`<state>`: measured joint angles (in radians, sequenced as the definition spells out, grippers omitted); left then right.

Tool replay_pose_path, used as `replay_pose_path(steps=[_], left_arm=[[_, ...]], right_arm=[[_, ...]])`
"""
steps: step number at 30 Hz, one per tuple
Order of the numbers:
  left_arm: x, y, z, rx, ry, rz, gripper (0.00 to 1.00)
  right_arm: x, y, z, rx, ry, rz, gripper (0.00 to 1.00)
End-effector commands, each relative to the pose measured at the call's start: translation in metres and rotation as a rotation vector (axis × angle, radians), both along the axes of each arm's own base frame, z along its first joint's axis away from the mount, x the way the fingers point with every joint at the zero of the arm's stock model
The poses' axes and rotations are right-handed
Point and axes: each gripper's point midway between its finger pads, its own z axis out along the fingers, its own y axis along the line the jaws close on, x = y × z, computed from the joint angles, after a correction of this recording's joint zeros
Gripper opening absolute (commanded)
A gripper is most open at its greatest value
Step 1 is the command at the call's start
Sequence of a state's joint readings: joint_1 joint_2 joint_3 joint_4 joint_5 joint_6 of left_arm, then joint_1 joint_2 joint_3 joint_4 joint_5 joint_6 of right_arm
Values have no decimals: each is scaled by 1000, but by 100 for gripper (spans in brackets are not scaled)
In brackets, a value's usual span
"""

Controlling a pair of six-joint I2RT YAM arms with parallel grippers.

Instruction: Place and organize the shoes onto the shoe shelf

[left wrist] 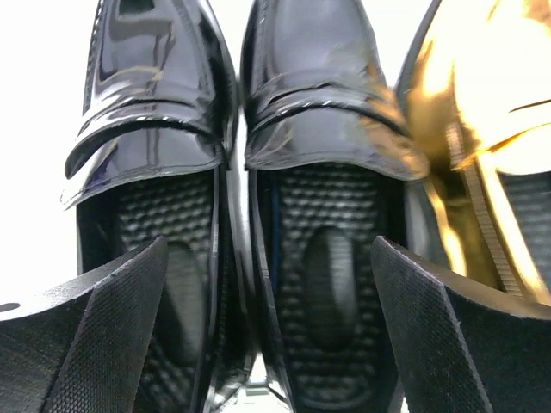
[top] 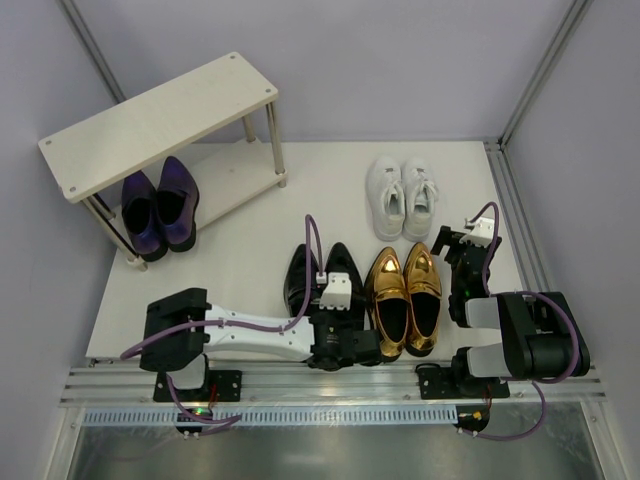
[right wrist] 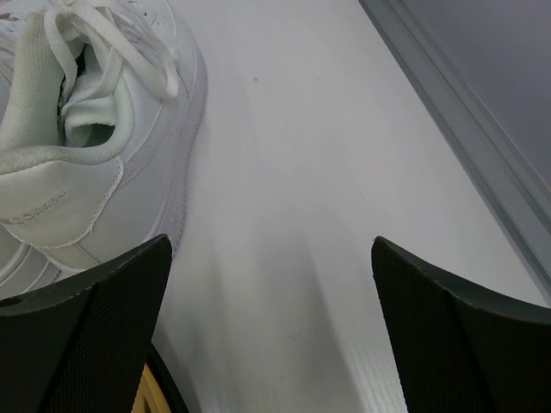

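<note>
Textured black fingers of the left gripper fill the bottom of its wrist view. They are spread wide with nothing clamped, at the heel openings of the glossy black pointed dress shoes. That pair stands side by side on the white table, just beside the shiny metallic gold loafers. One finger hangs over the left shoe's insole and the other sits near the seam between the right black shoe and the nearest loafer. Closing from here would likely pinch the pair unevenly or shove the loafer, and the slick patent walls could slip out during a lift. The right gripper, likewise wide and empty, hovers just beside the white lace-up sneakers. Only the glossy purple pointed dress shoes are on the low beige two-tier shoe shelf, on its lower board. A shoe carried there could clip the top board.
</note>
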<state>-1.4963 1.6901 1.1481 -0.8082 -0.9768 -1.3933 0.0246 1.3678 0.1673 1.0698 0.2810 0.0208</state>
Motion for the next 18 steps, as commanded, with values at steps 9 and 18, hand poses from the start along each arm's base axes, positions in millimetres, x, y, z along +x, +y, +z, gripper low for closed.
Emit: replay_pose_path(steps=[9,18], left_arm=[[4,0,-33,-48,48,20,83],[24,21,-41,97,34,39,0]], right_arm=[[10,1,28,2,-104,2,97],[10,1,27,2,-101,2,97]])
